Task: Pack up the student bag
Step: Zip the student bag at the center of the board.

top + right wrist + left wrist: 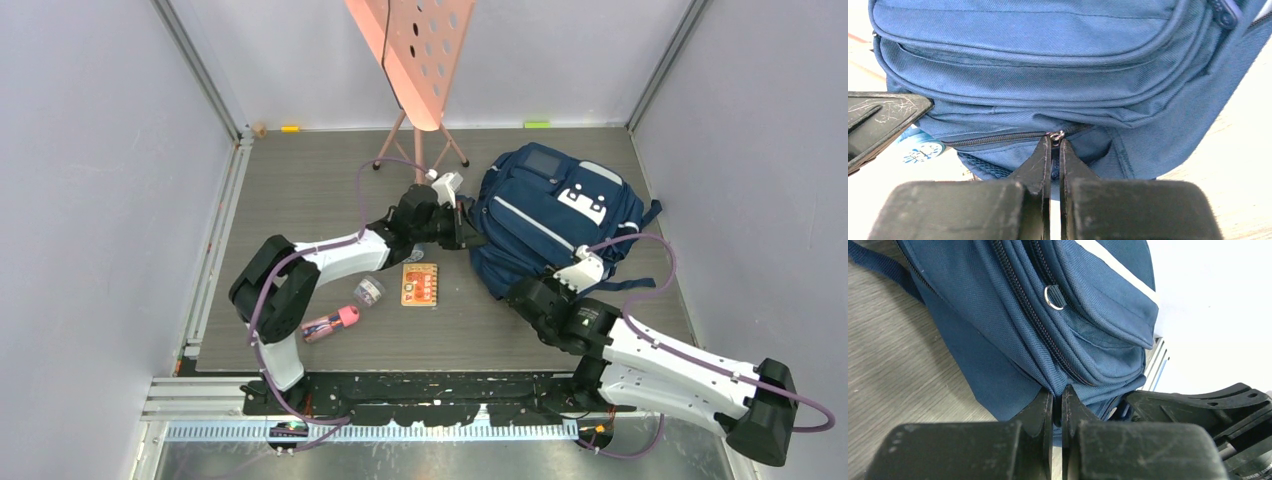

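Note:
The navy student bag lies flat at the right of the table, grey patches up. At its left edge my left gripper is shut on a pinched fold of the bag's fabric. My right gripper is at the bag's near edge, shut on the dark zip pull that hangs from a small metal ring at the end of a zipper. In the right wrist view the bag fills much of the upper frame.
A small orange notebook, a round lidded pot and a pink-capped tube lie on the table left of the bag. An orange perforated stand on a tripod rises behind. Walls close in on three sides.

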You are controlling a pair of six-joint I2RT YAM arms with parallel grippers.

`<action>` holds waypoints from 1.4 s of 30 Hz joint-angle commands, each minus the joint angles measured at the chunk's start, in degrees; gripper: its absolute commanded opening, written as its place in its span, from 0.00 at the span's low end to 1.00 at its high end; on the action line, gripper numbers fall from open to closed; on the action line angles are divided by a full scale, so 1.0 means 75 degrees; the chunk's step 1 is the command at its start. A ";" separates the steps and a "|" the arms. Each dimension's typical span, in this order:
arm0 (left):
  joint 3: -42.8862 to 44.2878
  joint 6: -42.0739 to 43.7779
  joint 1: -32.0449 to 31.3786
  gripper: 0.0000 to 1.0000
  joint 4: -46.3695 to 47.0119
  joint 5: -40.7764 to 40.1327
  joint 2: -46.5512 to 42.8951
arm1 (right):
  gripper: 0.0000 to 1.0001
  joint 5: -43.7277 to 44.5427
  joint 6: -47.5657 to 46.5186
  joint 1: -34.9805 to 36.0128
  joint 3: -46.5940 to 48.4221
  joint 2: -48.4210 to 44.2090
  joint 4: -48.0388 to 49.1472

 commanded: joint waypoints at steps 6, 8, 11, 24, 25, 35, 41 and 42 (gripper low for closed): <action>0.1026 0.1539 0.0779 0.00 -0.0282 -0.1057 0.0313 | 0.00 0.0879 0.0033 -0.0077 -0.0163 -0.0467 -0.1780; 0.1184 0.1773 0.0786 0.00 -0.0338 -0.1113 0.0461 | 0.00 0.0843 -0.0029 -0.0071 -0.0101 -0.0340 -0.1780; 0.1435 0.2091 0.0789 0.00 -0.0501 -0.1223 0.0644 | 0.01 0.0817 -0.0135 -0.0074 0.0014 -0.0142 -0.1771; 0.0321 0.1559 0.0638 0.64 -0.0149 -0.1293 -0.0484 | 0.00 0.0674 -0.1759 -0.0077 0.0955 0.0613 -0.1087; 0.0097 0.1441 0.0586 0.66 -0.0142 -0.1337 -0.0661 | 0.00 0.0629 -0.1783 -0.0077 0.0994 0.0686 -0.0996; -0.1884 -0.0337 -0.0211 0.74 0.1010 -0.1408 -0.1450 | 0.00 0.0368 -0.2055 -0.0077 0.1116 0.0939 -0.0684; -0.1599 -0.0870 -0.0744 0.74 0.1307 -0.1214 -0.0581 | 0.01 0.0292 -0.2212 -0.0077 0.1249 0.1029 -0.0714; -0.1579 -0.0956 -0.0795 0.73 0.1316 -0.1215 -0.0465 | 0.01 0.0278 -0.2203 -0.0077 0.1247 0.0998 -0.0762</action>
